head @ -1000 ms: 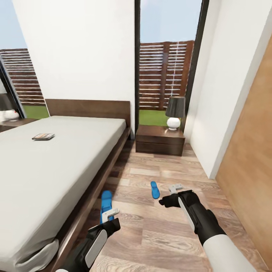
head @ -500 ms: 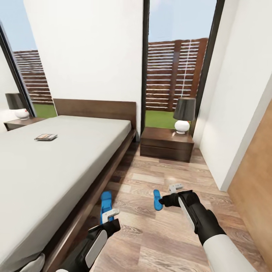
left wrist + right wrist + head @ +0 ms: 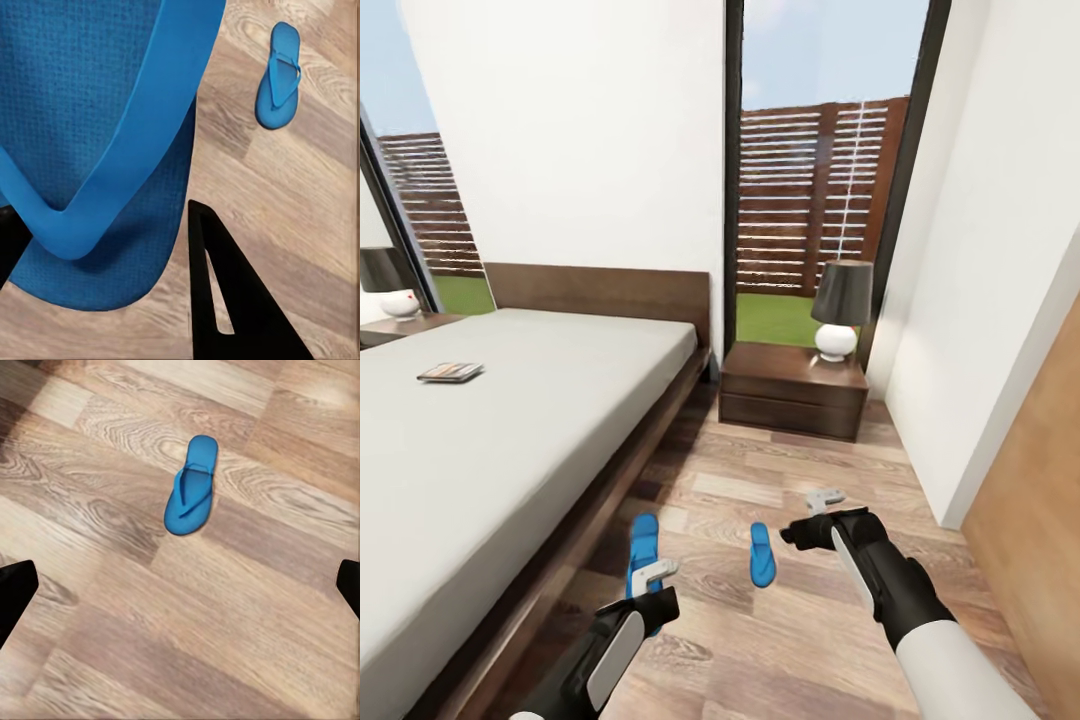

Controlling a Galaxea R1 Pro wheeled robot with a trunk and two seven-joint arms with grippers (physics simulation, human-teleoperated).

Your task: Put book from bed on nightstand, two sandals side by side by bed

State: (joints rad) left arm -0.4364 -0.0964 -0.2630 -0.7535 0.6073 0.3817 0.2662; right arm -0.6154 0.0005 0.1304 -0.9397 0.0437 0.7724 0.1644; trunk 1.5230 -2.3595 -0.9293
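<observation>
Between the earlier frames and this one the whole head view had panned, so the room shifted while both arms kept their pose. From left to right: the book [image 3: 450,373] lay on the bed [image 3: 510,440]; the left gripper [image 3: 653,578] held the near sandal [image 3: 644,543], fingers [image 3: 225,300] closed on either side of it. The far sandal [image 3: 762,554] lay lengthwise just left of the right gripper [image 3: 822,503], wide open and empty, the nearer arm to it. The nightstand [image 3: 792,390] stood beyond.
</observation>
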